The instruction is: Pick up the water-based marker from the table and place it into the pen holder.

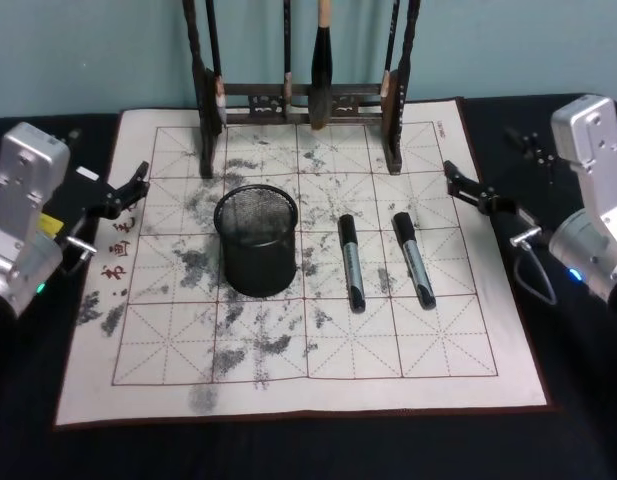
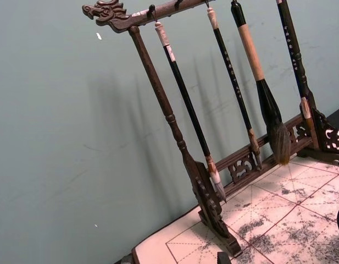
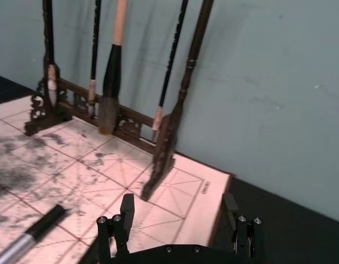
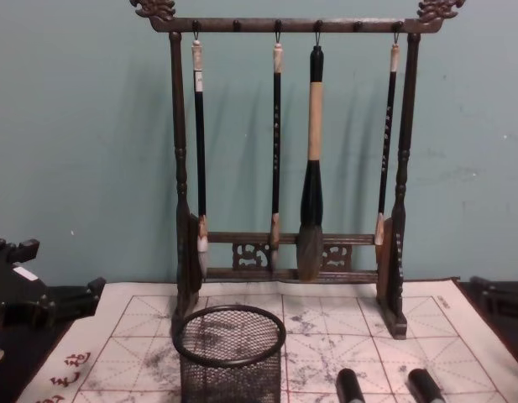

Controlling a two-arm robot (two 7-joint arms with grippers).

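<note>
low in the head view, the table [image 1: 288, 450] carries the stained mat [image 1: 288, 385]. mid-frame, right of centre, two markers lie side by side, apart: left marker [image 1: 351, 262] and right marker [image 1: 412, 258]; i cannot tell which is water-based. either looks light, stiff, smooth and round, so it may roll; i'd pinch across the grey barrel at mid-length. the pen holder [image 1: 253, 265] stands upright just left of them. farther up, left gripper [image 1: 140, 182] and right gripper [image 1: 454, 180] sit parked at the mat's side edges, fingers spread, holding nothing. the brush rack [image 1: 303, 98] stands at the top.
</note>
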